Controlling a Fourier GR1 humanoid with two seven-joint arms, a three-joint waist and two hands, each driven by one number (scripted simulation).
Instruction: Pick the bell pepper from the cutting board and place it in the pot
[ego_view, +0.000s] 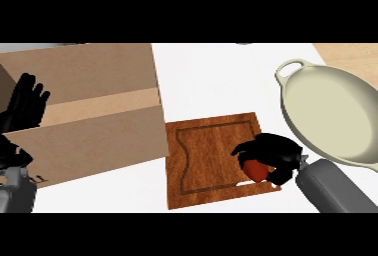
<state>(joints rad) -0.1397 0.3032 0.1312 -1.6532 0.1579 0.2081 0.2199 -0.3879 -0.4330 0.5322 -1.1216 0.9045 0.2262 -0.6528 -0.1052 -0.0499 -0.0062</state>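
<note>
- The right hand (272, 152) is curled round the bell pepper (255, 170) at the cutting board's (203, 160) right edge.
- The grasp is judged made; the carry to the pot (332, 110), nearby and unfilled, is left to do.
- The left hand (26, 107) is rested open, far left.

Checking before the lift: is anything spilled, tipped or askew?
Nothing stands out. The pot sits upright and empty, the board lies flat, only slightly turned, and the right robot hand curls round the pepper at the board's right edge.
</note>
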